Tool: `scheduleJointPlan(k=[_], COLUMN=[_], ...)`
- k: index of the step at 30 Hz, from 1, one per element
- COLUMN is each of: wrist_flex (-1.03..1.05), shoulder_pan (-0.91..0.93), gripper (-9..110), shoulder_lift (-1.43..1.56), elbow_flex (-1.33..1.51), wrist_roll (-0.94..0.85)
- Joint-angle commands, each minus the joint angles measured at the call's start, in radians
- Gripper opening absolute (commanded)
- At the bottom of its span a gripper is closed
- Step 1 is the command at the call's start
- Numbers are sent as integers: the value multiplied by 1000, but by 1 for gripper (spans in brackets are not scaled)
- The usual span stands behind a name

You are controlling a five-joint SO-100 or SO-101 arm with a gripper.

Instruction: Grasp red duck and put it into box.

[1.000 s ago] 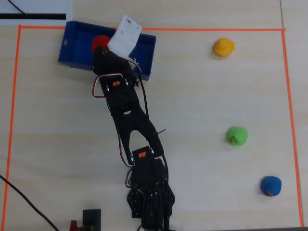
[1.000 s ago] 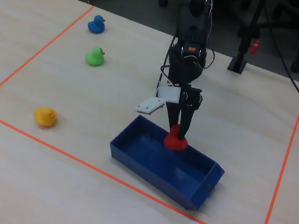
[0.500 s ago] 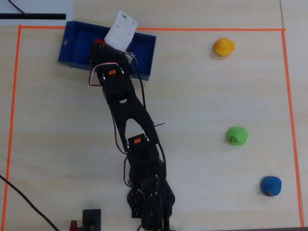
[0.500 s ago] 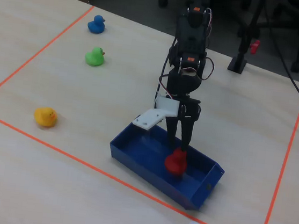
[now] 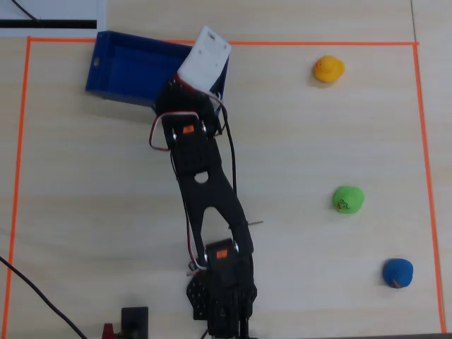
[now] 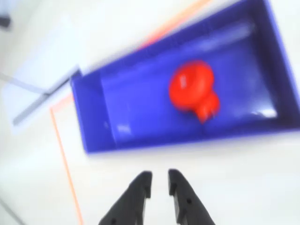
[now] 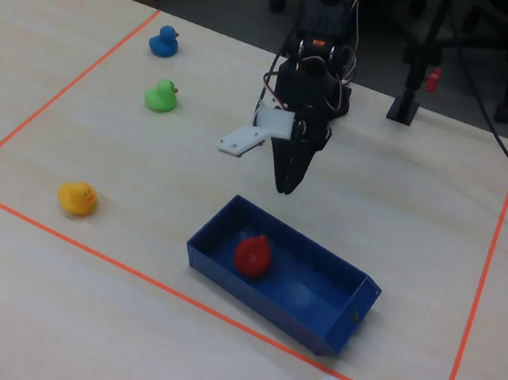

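Observation:
The red duck point(image 7: 252, 255) lies on the floor of the blue box point(image 7: 255, 297), free of the gripper; the wrist view shows the red duck point(image 6: 192, 89) near the middle of the box point(image 6: 93, 122). My gripper point(image 7: 282, 190) hangs above the table just behind the box's long wall, pointing down. In the wrist view the gripper point(image 6: 159, 177) has only a narrow gap between its black fingers, with nothing in it. In the overhead view the arm's white block point(image 5: 205, 60) covers the duck and the right end of the box point(image 5: 120, 67).
A yellow duck point(image 5: 328, 68), a green duck point(image 5: 347, 199) and a blue duck point(image 5: 397, 272) sit well away from the box on the wooden table. Orange tape point(image 5: 212, 43) frames the work area and runs close along the box's far side.
The gripper let go of the red duck, which now rests in the box. The arm has lifted and drawn back out of the box, and the jaws have narrowed.

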Motion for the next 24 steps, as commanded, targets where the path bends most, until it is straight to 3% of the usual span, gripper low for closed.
scheduleJointPlan(k=[1, 6, 12, 17, 24], wrist_flex=[-8, -11, 109, 249, 439], shoulder_pan=[-49, -58, 58, 144, 169], gripper=[0, 0, 0, 0, 0], shoulder_lift=[446, 877, 1272, 1526, 1528], elbow_flex=[255, 779, 1158, 1344, 1351], wrist_roll=[-63, -230, -368, -439, -495])
